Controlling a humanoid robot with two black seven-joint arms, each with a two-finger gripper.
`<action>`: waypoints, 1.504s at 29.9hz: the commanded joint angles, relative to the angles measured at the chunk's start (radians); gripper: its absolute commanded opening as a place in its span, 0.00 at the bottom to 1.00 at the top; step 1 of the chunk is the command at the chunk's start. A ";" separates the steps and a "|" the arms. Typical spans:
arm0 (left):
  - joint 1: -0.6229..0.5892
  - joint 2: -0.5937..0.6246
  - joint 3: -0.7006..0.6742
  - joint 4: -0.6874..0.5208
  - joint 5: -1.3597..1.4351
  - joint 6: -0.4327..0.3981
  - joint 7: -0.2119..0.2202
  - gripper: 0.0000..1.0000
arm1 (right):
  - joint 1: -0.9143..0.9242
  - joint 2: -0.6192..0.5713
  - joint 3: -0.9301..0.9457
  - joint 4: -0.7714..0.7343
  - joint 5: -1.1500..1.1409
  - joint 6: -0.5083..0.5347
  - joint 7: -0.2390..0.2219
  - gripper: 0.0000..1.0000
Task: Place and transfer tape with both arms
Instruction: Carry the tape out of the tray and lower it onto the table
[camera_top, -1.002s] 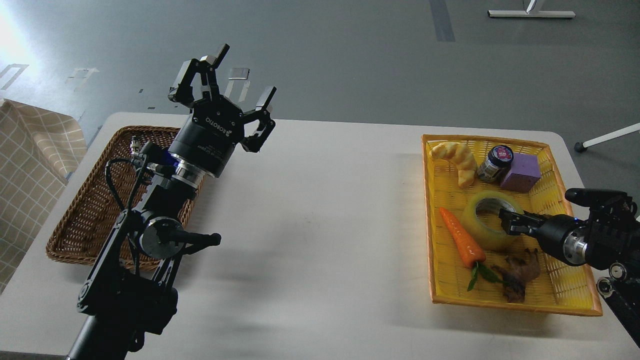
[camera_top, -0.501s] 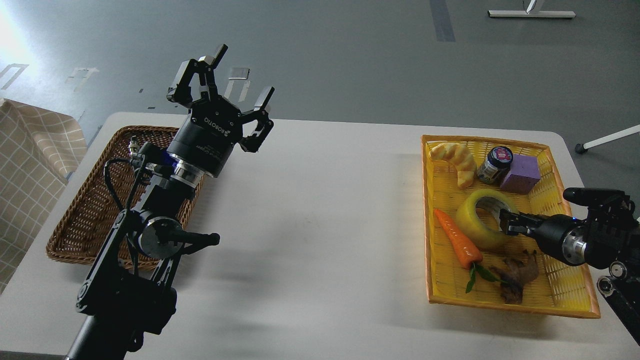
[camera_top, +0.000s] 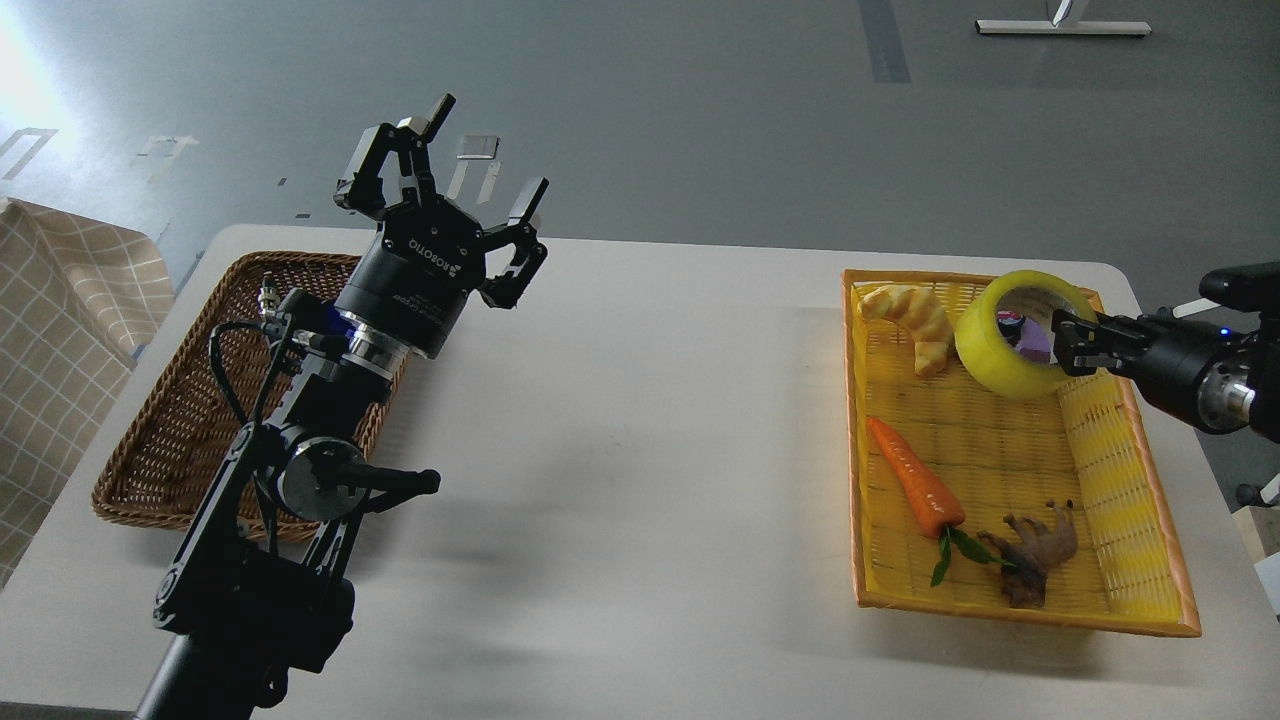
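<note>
The tape (camera_top: 1003, 355) hangs tilted above the far end of the yellow basket (camera_top: 1130, 480), its open core facing up and toward the camera, with the right gripper (camera_top: 1068, 338) clamped on its right wall. The basket holds a croissant (camera_top: 915, 318), carrot (camera_top: 912, 478) and brown toy animal (camera_top: 1035, 550); a purple block shows through the core. The left gripper (camera_top: 462, 200) stands spread apart over the white table (camera_top: 650, 450) beside a brown wicker basket (camera_top: 190, 420), grey floor beyond.

right arm (camera_top: 1200, 370) runs off the right edge, only wrist and hand visible. tape (camera_top: 1005, 350) covers most of the jar and purple block behind it, just slivers show through the core. left arm (camera_top: 300, 470) hides part of the wicker basket (camera_top: 170, 440), its base cut off at the bottom edge.
</note>
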 joint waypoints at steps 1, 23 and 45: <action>0.000 0.000 0.000 0.000 0.001 0.003 -0.001 0.98 | 0.114 0.021 -0.062 -0.005 0.001 0.000 0.000 0.14; -0.003 0.000 -0.008 0.001 0.000 0.004 -0.001 0.98 | 0.435 0.474 -0.449 -0.264 -0.004 0.000 -0.011 0.14; 0.012 0.000 -0.009 -0.002 -0.002 0.003 -0.003 0.98 | 0.378 0.653 -0.527 -0.366 -0.005 0.000 -0.060 0.14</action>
